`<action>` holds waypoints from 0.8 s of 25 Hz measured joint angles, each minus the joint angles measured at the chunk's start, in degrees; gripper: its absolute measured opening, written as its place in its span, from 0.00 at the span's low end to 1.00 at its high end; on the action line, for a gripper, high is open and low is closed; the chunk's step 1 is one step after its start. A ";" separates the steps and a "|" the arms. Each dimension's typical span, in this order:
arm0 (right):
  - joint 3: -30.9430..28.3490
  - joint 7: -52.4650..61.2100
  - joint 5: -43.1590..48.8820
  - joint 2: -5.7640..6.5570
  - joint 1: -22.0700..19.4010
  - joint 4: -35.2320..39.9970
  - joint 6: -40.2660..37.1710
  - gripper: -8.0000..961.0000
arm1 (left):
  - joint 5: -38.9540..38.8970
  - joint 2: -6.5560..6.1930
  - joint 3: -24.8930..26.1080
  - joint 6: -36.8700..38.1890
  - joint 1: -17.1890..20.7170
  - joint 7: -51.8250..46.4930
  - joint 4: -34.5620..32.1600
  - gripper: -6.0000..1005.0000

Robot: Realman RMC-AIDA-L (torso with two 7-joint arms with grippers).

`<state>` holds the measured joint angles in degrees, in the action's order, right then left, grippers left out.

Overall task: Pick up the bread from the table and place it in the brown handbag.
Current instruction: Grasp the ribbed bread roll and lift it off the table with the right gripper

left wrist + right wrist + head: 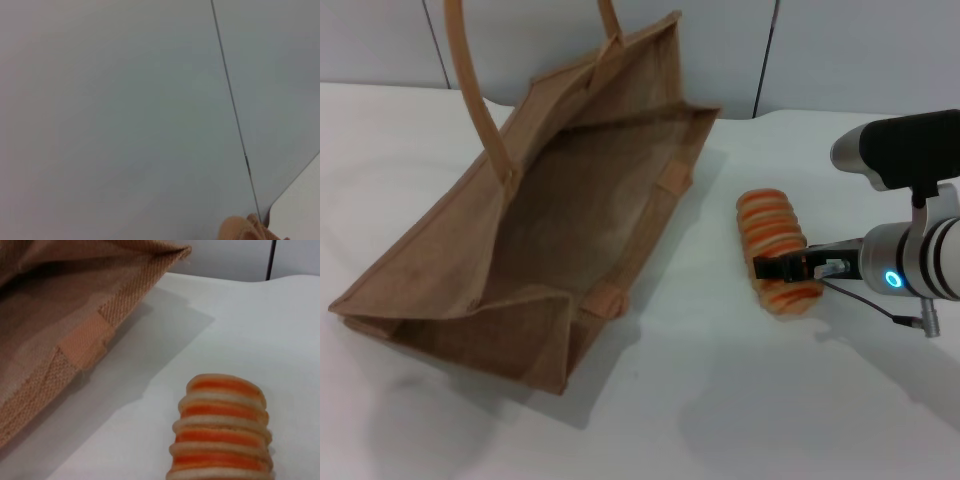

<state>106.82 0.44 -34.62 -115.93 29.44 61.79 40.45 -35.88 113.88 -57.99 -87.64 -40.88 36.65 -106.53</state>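
The bench [740, 420] is a large, flat, plain white surface on which all task items are carried.

The brown handbag [550, 240] is laid on the bench with its mouth open toward the head camera, so that the woven interior is exposed. Two tan strap handles [470, 80] are seen arching up from its upper edges. In the right wrist view, one corner and a sewn strap patch of the brown handbag [85, 335] are shown.

The right arm [920, 250] is extended from the side of the bread away from the handbag, its silver wrist housing being positioned well clear of the handbag.

The bread [777, 252] is located on the bench just beside the handbag, apart from its long side wall, with its long axis clearly angled to that wall. The orange and pale stripes of the bread [222, 435] are seen in the right wrist view.

The right end effector [790, 268] is positioned over the near end of the bread. Its dark fingers are seen set apart; contact with the loaf cannot be confirmed.

The left end effector is not shown in any view; only a grey wall panel [115, 115], some of the white bench and a small tan part of the handbag are recorded by the left wrist camera.
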 joint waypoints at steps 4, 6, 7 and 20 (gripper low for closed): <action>-0.27 -0.03 -0.05 0.00 0.07 0.08 0.33 0.90 | 0.41 -0.02 -0.36 0.00 -0.06 -0.05 0.00 0.14; -0.36 -0.06 -0.10 0.00 0.07 0.40 0.42 0.83 | 0.44 -0.01 -0.37 0.00 -0.07 -0.04 0.00 0.14; -0.37 -0.08 -0.11 0.00 0.07 0.49 0.49 0.82 | 0.45 -0.02 -0.37 0.00 -0.08 -0.03 0.00 0.14; -2.19 -4.57 -0.26 0.28 0.09 1.53 1.19 0.71 | 0.46 0.07 -0.88 0.07 -1.31 0.05 -0.22 0.14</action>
<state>104.63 -4.13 -34.88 -115.65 29.52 63.33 41.64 -35.41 113.95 -58.87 -87.57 -42.19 36.69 -106.74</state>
